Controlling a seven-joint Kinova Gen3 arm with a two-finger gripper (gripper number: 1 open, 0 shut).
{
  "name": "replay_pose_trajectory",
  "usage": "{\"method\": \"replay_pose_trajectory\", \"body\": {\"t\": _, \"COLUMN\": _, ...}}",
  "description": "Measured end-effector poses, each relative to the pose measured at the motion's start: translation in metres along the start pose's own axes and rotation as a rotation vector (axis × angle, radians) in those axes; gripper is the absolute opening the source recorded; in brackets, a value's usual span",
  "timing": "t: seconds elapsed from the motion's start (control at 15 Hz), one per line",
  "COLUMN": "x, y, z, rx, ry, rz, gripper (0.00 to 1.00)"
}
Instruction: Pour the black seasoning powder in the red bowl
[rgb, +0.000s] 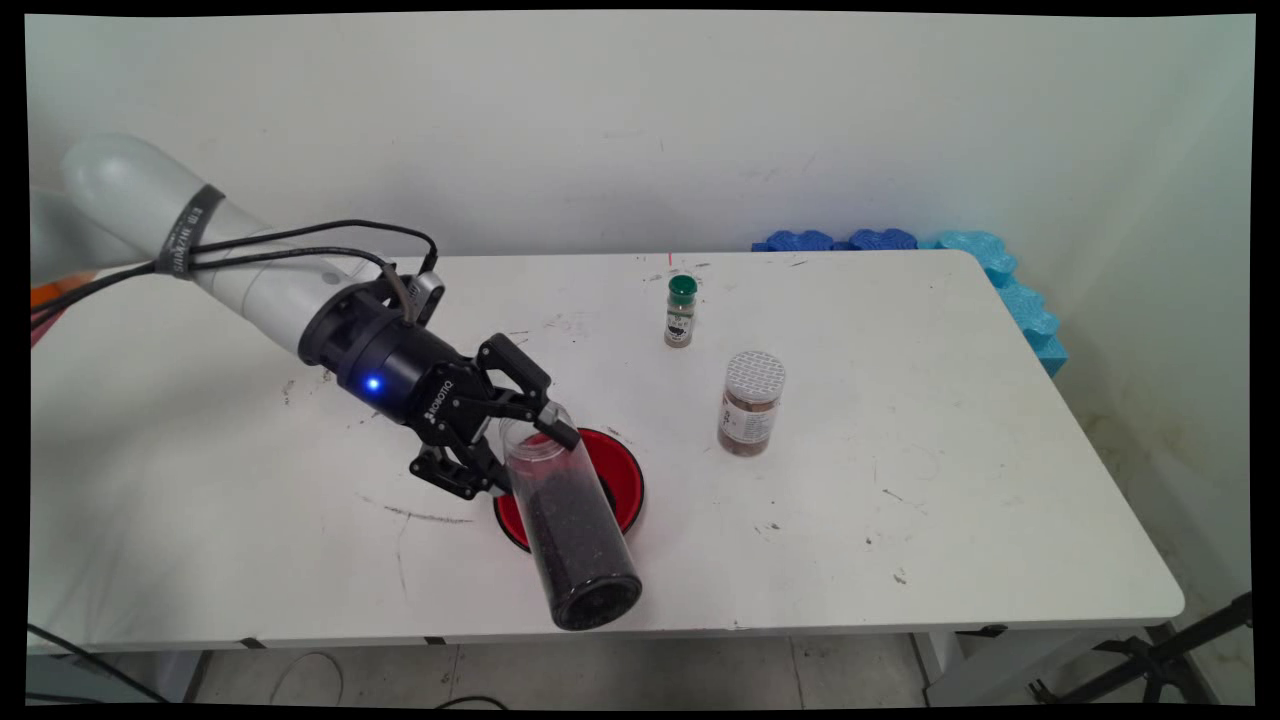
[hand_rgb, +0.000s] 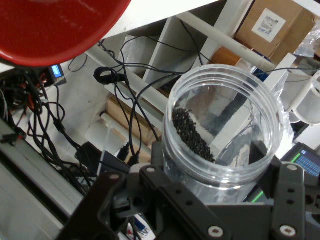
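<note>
Evidently, in the main view the gripper is clamping both fingers on the neck of a clear jar of dark granules, which is tilting with its long axis running from the jaws toward the near right, above a red bowl; a green-capped bottle and a white-capped jar are standing well apart at far right. Looking along the hand, the jar's open mouth is sitting just past the closed fingers, granules lying along its lower wall, the bowl's rim showing at upper left.

A clear open jar of black grains, clamped near its mouth in the tool, hangs tilted above the red bowl.
</note>
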Motion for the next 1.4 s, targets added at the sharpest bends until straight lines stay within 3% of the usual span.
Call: {"method": "replay_pose_trajectory", "body": {"t": 1.4, "x": 0.0039, "y": -0.0069, "z": 0.0073, "rx": -0.073, "ry": -0.017, "rz": -0.266, "gripper": 0.00}}
